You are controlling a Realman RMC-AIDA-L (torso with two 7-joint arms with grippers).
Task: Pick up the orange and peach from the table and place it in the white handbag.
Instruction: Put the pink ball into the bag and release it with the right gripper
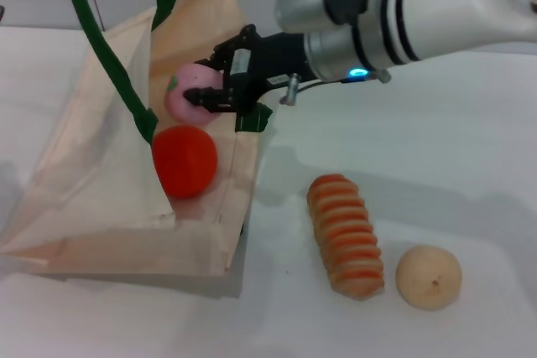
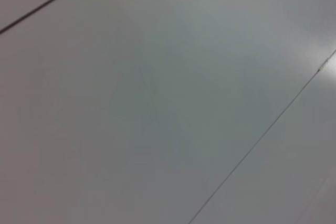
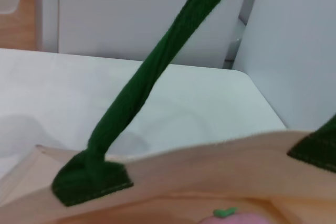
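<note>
Head view: peach at bag mouth, release risk

Head view, near to far. Near the table's front edge, right of centre, sit a pale beige ball [image 1: 429, 276] and a striped bread roll [image 1: 345, 234], just beside each other, not task items. Left of them the white handbag [image 1: 101, 207] lies toward the left edge, mouth propped open by its green rope handles [image 1: 109, 64]. The orange [image 1: 185, 161] already rests inside the mouth. Farther back, the right gripper [image 1: 220, 90] reaches in from the right edge and its fingers are closed around the peach [image 1: 189, 91], held just above the orange, over the bag opening.

Risks, as a judgement: peach hangs close to the bag's right wall and green side tab [image 1: 252, 119]; dropped there it may roll off the orange and out onto the table. Fingers may also snag the cloth rim or a handle on the way out and drag the bag.

Right wrist view adds what the head view lacks: the bag rim seen from inside, handle anchor patch [image 3: 92, 182], and only the peach's leafy top [image 3: 231, 216] at frame edge; no fingers visible. Left wrist view shows only bare surface; left gripper not visible anywhere, its state unknown.
</note>
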